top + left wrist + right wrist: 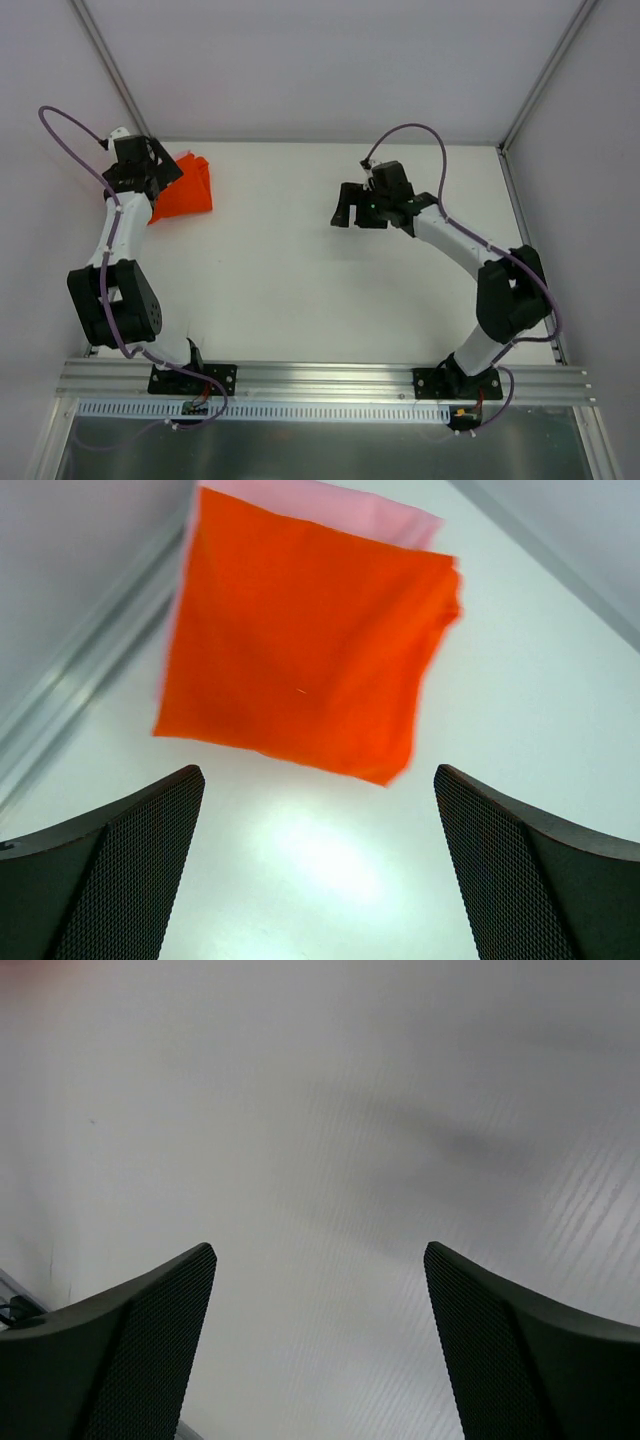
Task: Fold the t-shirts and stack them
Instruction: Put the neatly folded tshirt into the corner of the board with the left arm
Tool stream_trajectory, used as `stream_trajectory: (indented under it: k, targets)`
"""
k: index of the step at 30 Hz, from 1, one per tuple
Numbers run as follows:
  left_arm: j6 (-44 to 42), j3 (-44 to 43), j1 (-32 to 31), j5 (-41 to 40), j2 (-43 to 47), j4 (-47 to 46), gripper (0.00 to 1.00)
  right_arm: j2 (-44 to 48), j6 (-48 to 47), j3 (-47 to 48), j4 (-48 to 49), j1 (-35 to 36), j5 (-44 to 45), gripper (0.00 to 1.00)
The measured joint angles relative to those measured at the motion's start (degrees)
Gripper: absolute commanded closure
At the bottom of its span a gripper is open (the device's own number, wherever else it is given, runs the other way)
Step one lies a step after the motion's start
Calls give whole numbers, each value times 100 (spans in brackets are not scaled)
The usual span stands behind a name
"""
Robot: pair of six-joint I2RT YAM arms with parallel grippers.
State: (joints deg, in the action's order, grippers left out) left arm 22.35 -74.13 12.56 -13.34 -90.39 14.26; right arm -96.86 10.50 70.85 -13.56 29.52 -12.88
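A folded bright orange-red shirt (300, 640) lies flat at the far left of the table, on top of a light pink shirt (360, 510) whose edge shows along its far side. In the top view the orange-red shirt (188, 190) is partly hidden by my left arm; only a sliver of the pink one shows there. My left gripper (318, 870) is open and empty, above the table just short of the stack; in the top view it (150, 170) is at the far left. My right gripper (318, 1350) is open and empty over bare table; in the top view it (350, 205) is right of centre.
The white table (330, 280) is walled by grey panels at the back and sides. A metal frame post (70, 695) runs close along the left of the stack. An aluminium rail (320, 380) carries both arm bases at the near edge.
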Motion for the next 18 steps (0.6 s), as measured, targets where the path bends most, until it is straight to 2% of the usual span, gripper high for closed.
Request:
stream_trajectory:
  k: [2, 3, 10, 13, 18]
  targets:
    - [-7, 170, -118, 321, 354, 24, 1, 391, -157, -26, -37, -2, 15, 1]
    - [-17, 227, -212, 424, 492, 33, 1, 588, -236, -26, -42, -2, 42, 3]
    - [-70, 1058, -1128, 848, 1650, 118, 1, 2055, -793, -28, -328, -2, 625, 3]
    - [-98, 1460, -1414, 1012, 2177, 164, 1, 2592, -940, -46, -535, -2, 1145, 4]
    - [-444, 1985, -1550, 1797, 3241, 367, 1, 3331, -1167, -350, -793, -2, 2227, 4]
